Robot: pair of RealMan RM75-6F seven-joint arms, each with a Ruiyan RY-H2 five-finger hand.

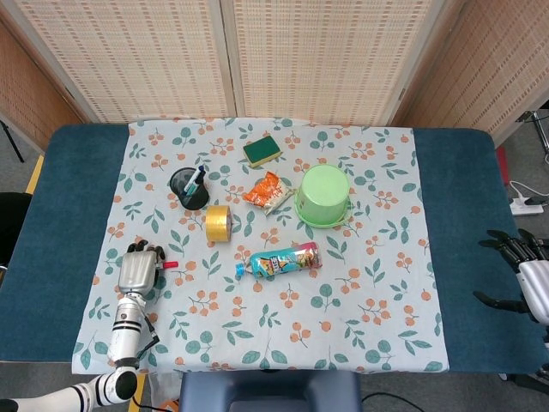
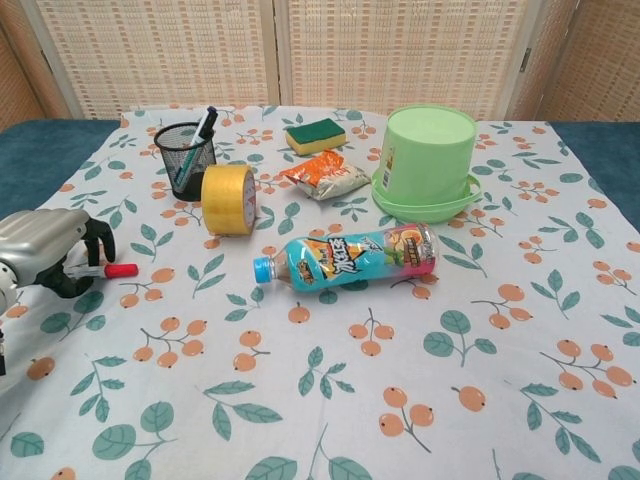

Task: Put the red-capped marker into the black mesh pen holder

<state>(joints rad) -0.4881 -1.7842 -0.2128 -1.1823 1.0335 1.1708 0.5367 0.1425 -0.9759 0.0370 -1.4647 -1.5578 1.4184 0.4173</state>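
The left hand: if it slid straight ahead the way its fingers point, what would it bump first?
Probably the black mesh pen holder. The left hand, curled around the red-capped marker, points up the flowered tablecloth, with only cloth between. The yellow tape roll sits slightly aside, though depth is uncertain.

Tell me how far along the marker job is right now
Early stage. Done: the left hand has reached the red-capped marker and its fingers curl around the barrel, the red cap sticking out. In hand: securing that grasp; the marker looks level with the tablecloth, not clearly lifted. Left: lifting it, carrying it to the black mesh pen holder and dropping it in. The right hand waits aside.
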